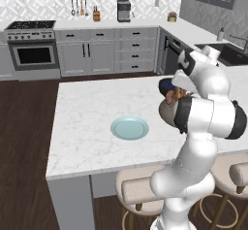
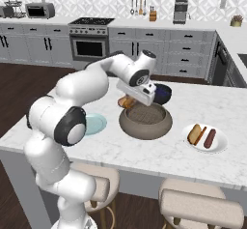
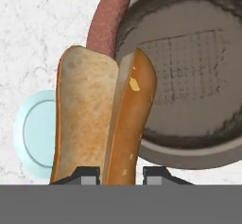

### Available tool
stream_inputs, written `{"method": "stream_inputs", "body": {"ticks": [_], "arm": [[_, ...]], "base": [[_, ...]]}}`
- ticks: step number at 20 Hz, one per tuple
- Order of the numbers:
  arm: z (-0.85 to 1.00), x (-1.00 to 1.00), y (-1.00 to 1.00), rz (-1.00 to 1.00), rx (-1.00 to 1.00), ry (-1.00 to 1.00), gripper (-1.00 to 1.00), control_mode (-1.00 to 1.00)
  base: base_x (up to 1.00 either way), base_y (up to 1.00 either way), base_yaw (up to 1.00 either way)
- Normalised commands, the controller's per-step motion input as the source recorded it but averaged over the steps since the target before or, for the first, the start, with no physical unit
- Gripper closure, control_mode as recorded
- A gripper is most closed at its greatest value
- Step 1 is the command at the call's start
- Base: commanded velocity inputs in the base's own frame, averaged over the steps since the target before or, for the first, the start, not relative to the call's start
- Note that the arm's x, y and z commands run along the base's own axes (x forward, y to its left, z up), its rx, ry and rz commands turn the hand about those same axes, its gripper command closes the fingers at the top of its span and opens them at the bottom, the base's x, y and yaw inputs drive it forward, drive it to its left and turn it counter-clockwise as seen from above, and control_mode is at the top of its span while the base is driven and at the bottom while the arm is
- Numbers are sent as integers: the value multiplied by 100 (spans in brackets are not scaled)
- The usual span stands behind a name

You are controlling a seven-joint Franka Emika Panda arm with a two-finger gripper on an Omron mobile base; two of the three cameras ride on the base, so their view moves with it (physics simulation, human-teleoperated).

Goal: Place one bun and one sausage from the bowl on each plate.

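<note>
My gripper [image 3: 122, 176] is shut on a toasted split bun [image 3: 94, 119], which reaches out lengthwise from the finger tips. A brown sausage [image 3: 108, 17] shows past the bun's far end, at the rim of the grey-brown bowl [image 3: 189, 76]; I cannot tell what it rests on. In the right base view the gripper [image 2: 128, 101] holds the bun [image 2: 125, 102] at the left rim of the bowl [image 2: 144, 124]. The pale teal plate [image 2: 95, 124] lies bare to its left. The white plate [image 2: 218, 146] on the right carries a bun [image 2: 195, 134] and a sausage [image 2: 210, 138].
A dark blue bowl [image 2: 163, 93] stands just behind the big bowl. The marble island [image 1: 87, 107] has free room left of the teal plate [image 1: 129, 128]. Stools [image 2: 198, 208] stand under the near edge. Stove and cabinets line the far wall.
</note>
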Motion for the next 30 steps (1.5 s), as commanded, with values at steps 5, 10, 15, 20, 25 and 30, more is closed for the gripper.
{"method": "stream_inputs", "body": {"ticks": [5,10,15,20,25,30], "arm": [[47,-31,100,15,-23,-1,100,-100],[4,8,100,17,-17,4,100,-100],[-27,34,92,10,-7,24,100,-100],[-75,59,30,6,0,21,100,-100],[-90,45,0,5,1,5,100,-100],[-68,6,5,0,0,5,100,-100]], "base": [[0,0,0],[0,0,0],[0,0,0],[0,0,0],[0,0,0],[0,0,0]]}}
